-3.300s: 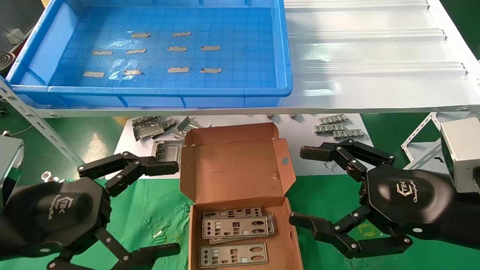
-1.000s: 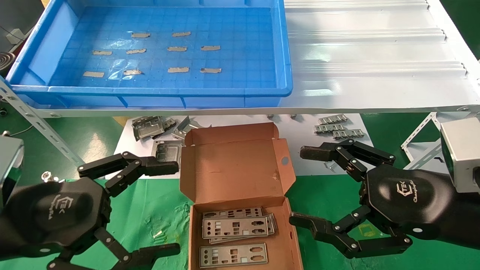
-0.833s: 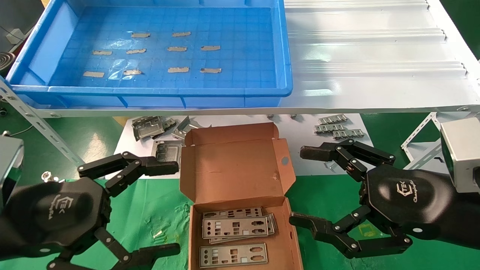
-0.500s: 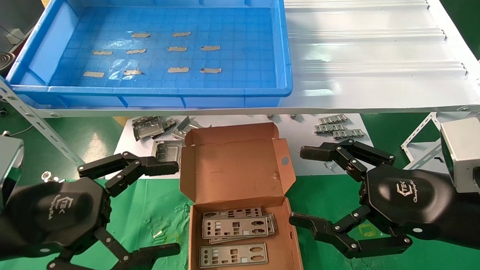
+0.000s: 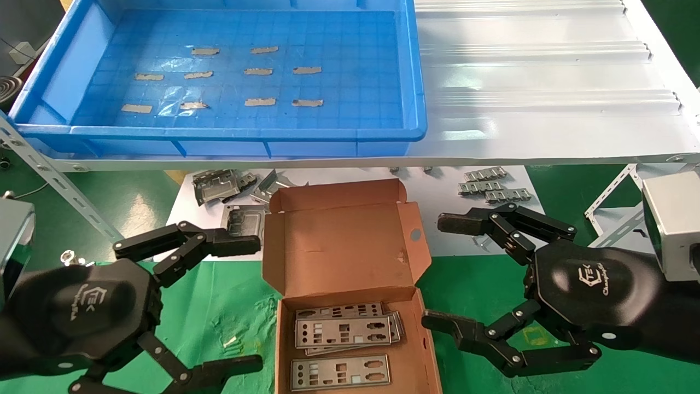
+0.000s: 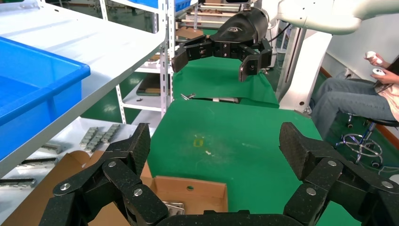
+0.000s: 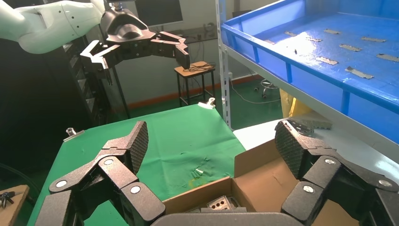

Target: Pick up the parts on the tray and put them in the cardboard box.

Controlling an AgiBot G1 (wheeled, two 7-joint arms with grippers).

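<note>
The blue tray (image 5: 416, 82) sits on the upper shelf; its grid floor shows only grey tape strips. Below it the cardboard box (image 5: 339, 246) lies open on the green cloth, lid tipped back. Several silver parts (image 5: 343, 331) lie flat inside, one (image 5: 340, 373) nearest me. My left gripper (image 5: 250, 303) hangs open just left of the box, nothing between its fingers. On the box's other side my right gripper (image 5: 438, 271) is also open and holds nothing. Both wrist views look over the box: left gripper (image 6: 216, 146), box (image 6: 197, 197); right gripper (image 7: 212, 141), box (image 7: 273, 179), tray (image 7: 291, 70).
Grey stamped frames (image 5: 216, 186) lie on a white sheet behind the box, ridged clips (image 5: 492, 186) to their right. A white corrugated sheet (image 5: 536, 82) covers the shelf beside the tray. Slanted shelf brackets (image 5: 49, 175) stand at both sides. A person (image 6: 357, 103) sits beyond the table.
</note>
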